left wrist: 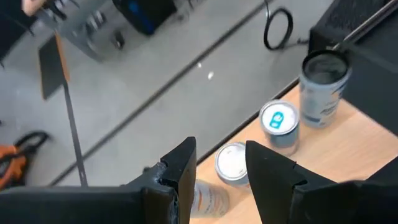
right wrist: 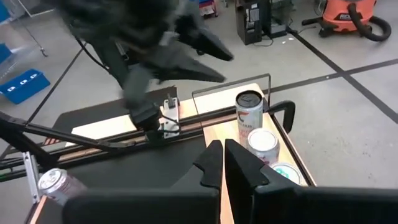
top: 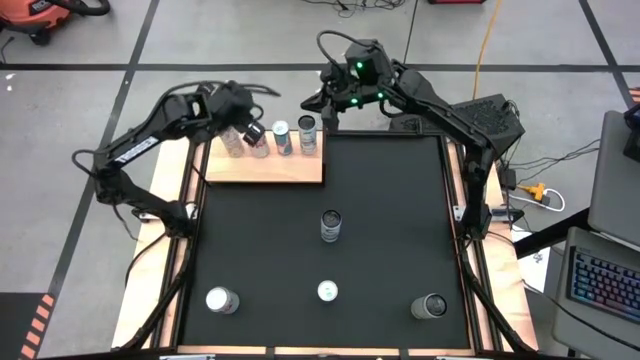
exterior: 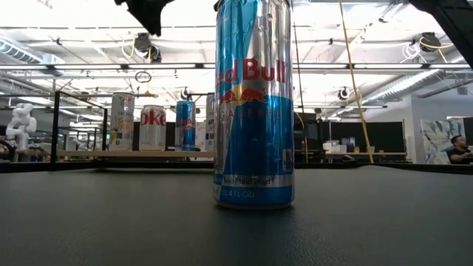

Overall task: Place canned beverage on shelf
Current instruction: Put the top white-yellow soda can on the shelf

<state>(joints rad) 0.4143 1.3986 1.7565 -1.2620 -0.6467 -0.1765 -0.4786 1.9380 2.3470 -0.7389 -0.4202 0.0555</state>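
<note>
High view: the shelf point(top: 265, 168) lies at the far left corner of the mat point(top: 380, 230). Four cans stand in a row along the shelf's far edge. The left gripper point(top: 240, 128) hangs over the left end of that row, by a can point(top: 259, 139). The right gripper point(top: 322, 108) waits just beyond the shelf's right end. Four more cans stand on the mat: a centre can point(top: 331, 226), one near the front edge point(top: 327, 292), one at the front left corner point(top: 221, 300) and one at the front right corner point(top: 430, 306).

Low view: the can near the front edge fills the middle of the frame, upright on the mat; the shelf and its row show well behind it. Neither gripper is at this can.

Left wrist view: the left gripper's fingers point(left wrist: 180, 171) stand released, apart above a silver-topped can point(left wrist: 232, 163); they grasp nothing.

Right wrist view: the right gripper's fingers point(right wrist: 210, 163) are clenched together, empty, near the shelf's cans.

Step in hand, as judged: the release of a can at the row's left end, with four cans left on the mat. The next move calls for a straight lift of the left gripper clear of the row without tipping its neighbours. It should then travel to a can on the mat, probably the centre one.
</note>
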